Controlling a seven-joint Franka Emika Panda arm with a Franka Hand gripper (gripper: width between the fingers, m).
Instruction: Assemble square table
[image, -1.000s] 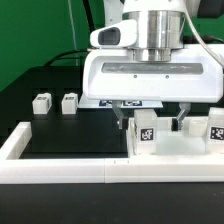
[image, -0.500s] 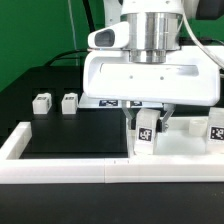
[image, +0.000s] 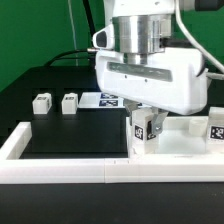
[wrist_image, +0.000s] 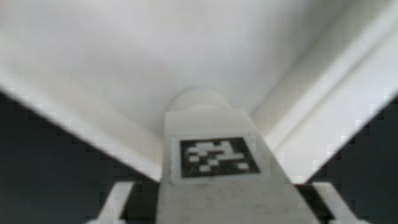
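Note:
My gripper (image: 143, 120) is shut on a white leg block (image: 144, 130) with a black-and-white tag, held over the near left corner of the square table top (image: 185, 148) at the exterior view's right. The hand points nearly straight down. In the wrist view the tagged leg (wrist_image: 217, 150) fills the middle, and a finger (wrist_image: 121, 202) presses on each of its sides, with the top's white rim and floor (wrist_image: 125, 70) behind it. Two more leg blocks (image: 41, 102) (image: 69, 101) lie on the black mat at the left. Another tagged block (image: 215, 129) shows at the right edge.
The long white border rail (image: 60, 172) runs along the front and up the left side. The marker board (image: 106, 100) lies behind the hand, partly hidden. A black mat (image: 70, 135) covers the table, with a green wall and cables behind.
The jaws have shut on the tagged leg. The hand has since turned but barely shifted, and the leg is still about where it stood.

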